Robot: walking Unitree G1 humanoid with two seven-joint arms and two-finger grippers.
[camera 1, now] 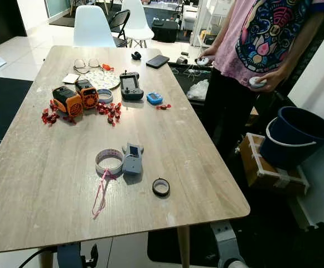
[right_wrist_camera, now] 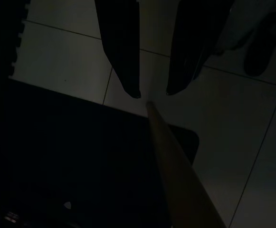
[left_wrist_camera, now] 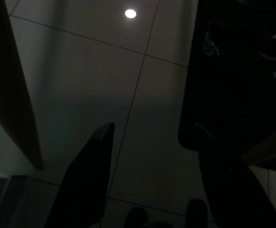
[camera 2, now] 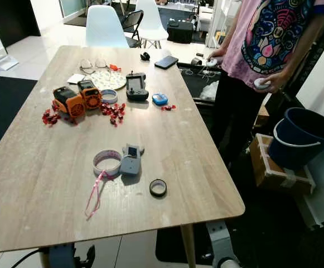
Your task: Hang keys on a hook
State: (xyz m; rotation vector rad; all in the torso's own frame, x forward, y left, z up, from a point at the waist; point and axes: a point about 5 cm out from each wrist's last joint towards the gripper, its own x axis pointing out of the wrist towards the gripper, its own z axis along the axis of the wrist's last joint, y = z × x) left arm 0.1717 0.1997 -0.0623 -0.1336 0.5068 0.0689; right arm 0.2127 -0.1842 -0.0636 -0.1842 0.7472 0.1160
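1. Wooden table [camera 1: 167, 139] spans the scene, near edge just ahead of the robot. A white chair [camera 1: 92, 27] stands at the far end.
2. A person in a pink patterned shirt [camera 1: 262, 39] stands at the far right side of the table, holding a small white object in each hand.
3. Dark blue bucket [camera 1: 295, 137] sits on a cardboard box [camera 1: 267, 170] on the floor, right of the table.
4. Far left of table: two orange devices [camera 1: 75, 97] among scattered red pieces; a black handheld controller [camera 1: 131, 86] is just right of them.
5. Near centre: grey key fob [camera 1: 132, 158] touching a tape roll [camera 1: 109, 161], with a pink cord [camera 1: 100, 192] trailing nearward. No hook can be made out.
6. Small black ring [camera 1: 161, 187] lies near right of the fob.
7. Left gripper [left_wrist_camera: 152, 142] hangs below the table over floor tiles, fingers spread.
8. Right gripper [right_wrist_camera: 152, 90] hangs near a table leg [right_wrist_camera: 180, 180], fingers apart.
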